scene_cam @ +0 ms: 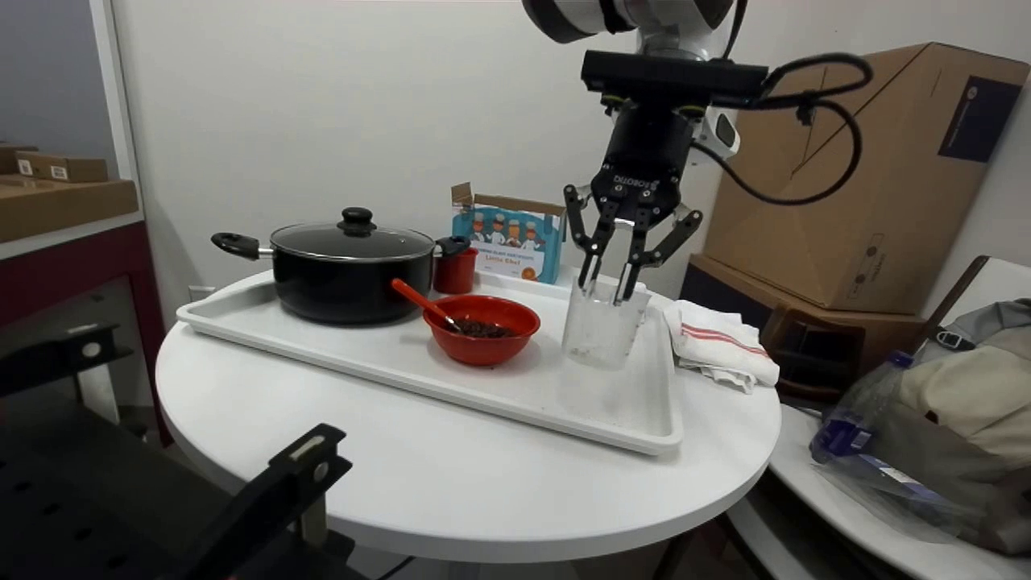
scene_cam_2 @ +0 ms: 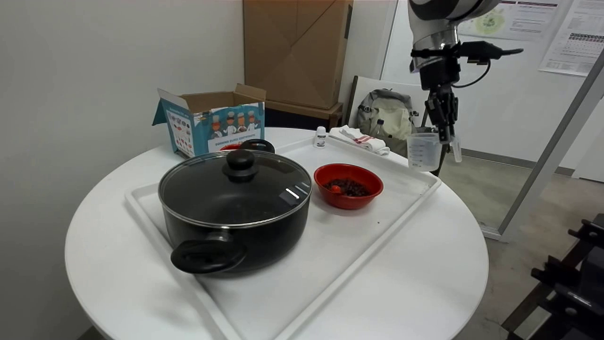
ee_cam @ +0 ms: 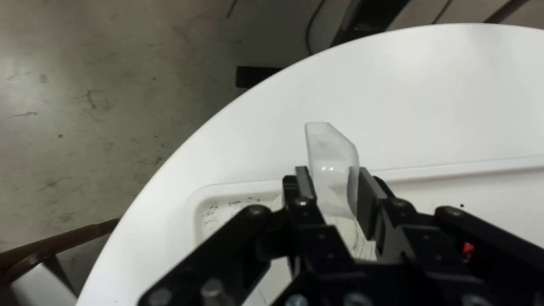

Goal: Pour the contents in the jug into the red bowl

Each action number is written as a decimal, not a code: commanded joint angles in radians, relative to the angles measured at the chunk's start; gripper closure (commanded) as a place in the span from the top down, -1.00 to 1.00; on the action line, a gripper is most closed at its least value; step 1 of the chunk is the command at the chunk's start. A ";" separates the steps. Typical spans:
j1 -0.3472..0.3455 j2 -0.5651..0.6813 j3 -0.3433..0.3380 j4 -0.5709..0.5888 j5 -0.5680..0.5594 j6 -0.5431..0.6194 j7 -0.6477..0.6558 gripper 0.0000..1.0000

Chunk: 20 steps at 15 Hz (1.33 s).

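The jug [scene_cam: 600, 340] is clear plastic with measuring marks, which show in an exterior view on its wall [scene_cam_2: 422, 153]. My gripper [scene_cam: 605, 290] points down and is shut on the jug's handle [ee_cam: 328, 146], one finger on each side in the wrist view. The jug looks upright and seems raised over the tray's end, away from the pot. Only faint specks show low inside it; I cannot tell how much contents it holds. The red bowl [scene_cam: 483, 350] sits on the tray, apart from the jug, with dark brown bits [scene_cam_2: 348, 187] and a red-handled spoon [scene_cam: 419, 298] in it.
A black lidded pot [scene_cam_2: 238, 245] stands on the white tray [scene_cam: 515, 395] beside the bowl. Behind are a red cup [scene_cam: 456, 272] and a blue box [scene_cam_2: 236, 130]. A folded towel [scene_cam: 719, 342] and a small white bottle [scene_cam_2: 320, 137] lie near the tray's edge.
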 commanded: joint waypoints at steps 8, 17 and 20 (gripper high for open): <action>-0.184 0.206 0.091 0.068 0.472 0.117 -0.260 -0.81; -0.159 0.178 0.073 0.068 0.454 0.170 -0.272 -0.79; -0.114 0.185 0.046 0.058 0.376 0.217 -0.238 -0.79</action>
